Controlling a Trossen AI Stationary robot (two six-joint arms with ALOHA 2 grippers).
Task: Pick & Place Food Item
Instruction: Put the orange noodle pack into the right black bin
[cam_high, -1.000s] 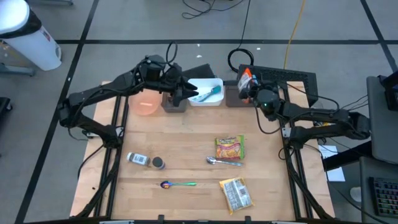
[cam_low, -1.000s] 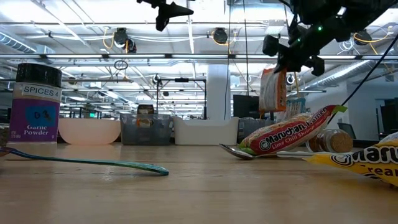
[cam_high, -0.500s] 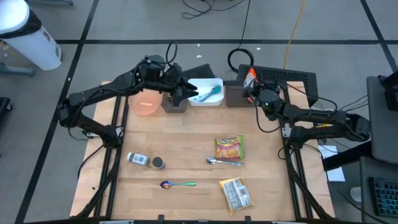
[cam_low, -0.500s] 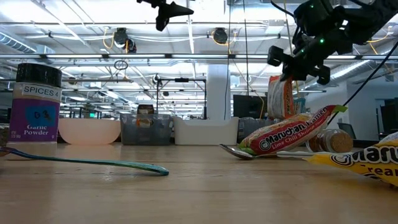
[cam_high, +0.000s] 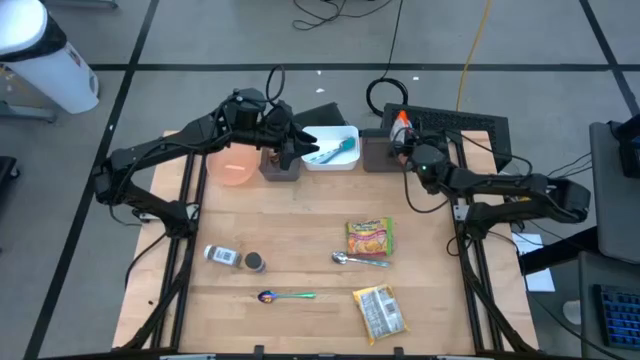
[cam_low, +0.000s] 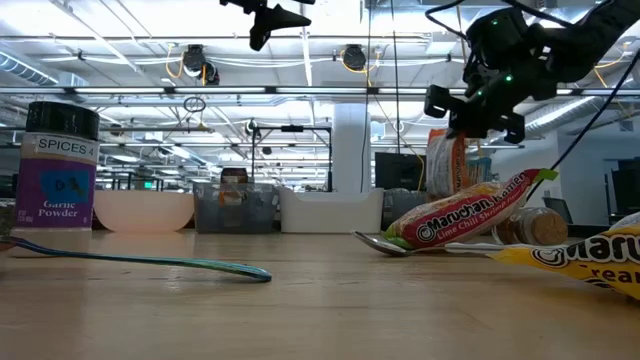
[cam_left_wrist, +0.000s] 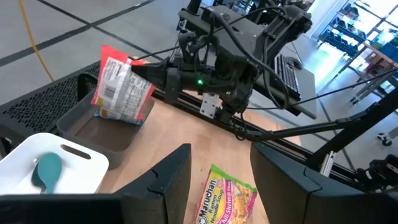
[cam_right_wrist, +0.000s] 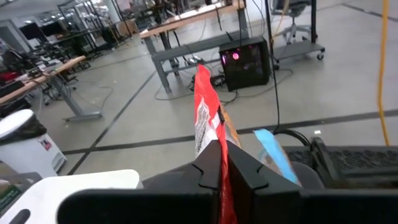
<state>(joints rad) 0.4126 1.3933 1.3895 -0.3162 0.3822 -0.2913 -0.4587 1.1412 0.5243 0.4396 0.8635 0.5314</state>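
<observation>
The packet is pinched by its edge in the closed right gripper, hanging over the grey bin at the table's far edge. It should be lowered until its base is inside the walls and only then released, lest it tip out. Along that edge, a pink bowl looks empty, a dark bin sits beneath the half-open, empty left gripper, and a white tray holds a teal spoon.

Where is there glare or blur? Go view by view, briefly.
High view: even light, sharp, soft shadows under the arms on the table. Low view: bright ceiling lights glare behind; the near ramen packet is soft. Left wrist view: the near fingers are blurred. Right wrist view: the held red packet is sharp, the room behind hazy.
</observation>
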